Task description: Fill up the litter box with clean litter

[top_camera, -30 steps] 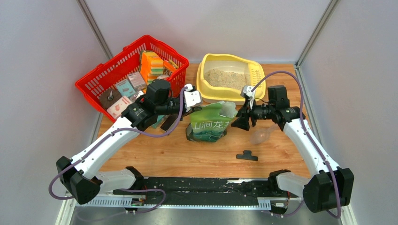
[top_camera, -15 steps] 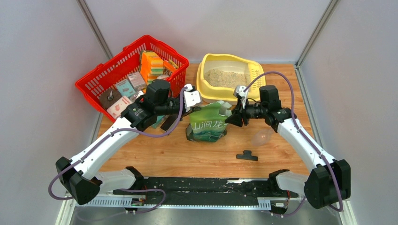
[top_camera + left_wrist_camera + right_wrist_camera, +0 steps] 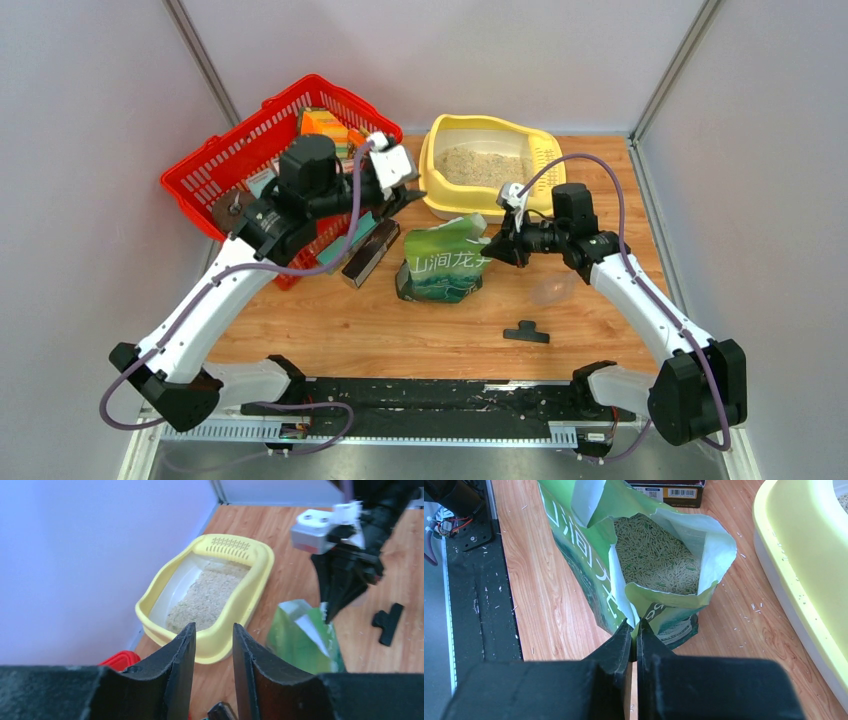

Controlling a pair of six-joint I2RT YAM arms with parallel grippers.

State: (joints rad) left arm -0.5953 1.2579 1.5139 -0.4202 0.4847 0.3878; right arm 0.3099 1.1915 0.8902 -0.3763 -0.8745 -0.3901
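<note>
The pale yellow litter box (image 3: 441,196) stands at the back of the table, with a layer of beige clean litter (image 3: 484,166) in its white basin. The open green bag (image 3: 443,266) stands in front of it, more litter (image 3: 656,560) showing inside its mouth. My right gripper (image 3: 634,628) is shut on the near edge of the bag's mouth (image 3: 644,594); from above it (image 3: 488,252) sits at the bag's right top. My left gripper (image 3: 213,632) (image 3: 410,193) hangs open and empty, above the table just left of the litter box (image 3: 250,597), between it and the basket.
A red mesh basket (image 3: 235,150) of packaged goods stands back left, under my left arm. A dark box (image 3: 364,261) lies left of the bag. A clear scoop (image 3: 555,290) and a black clip (image 3: 526,332) lie on the wood to the right front.
My left gripper has opened and lifted away from the bag's top left toward the basket. My right gripper has moved in to the bag's mouth and shut on its edge.
</note>
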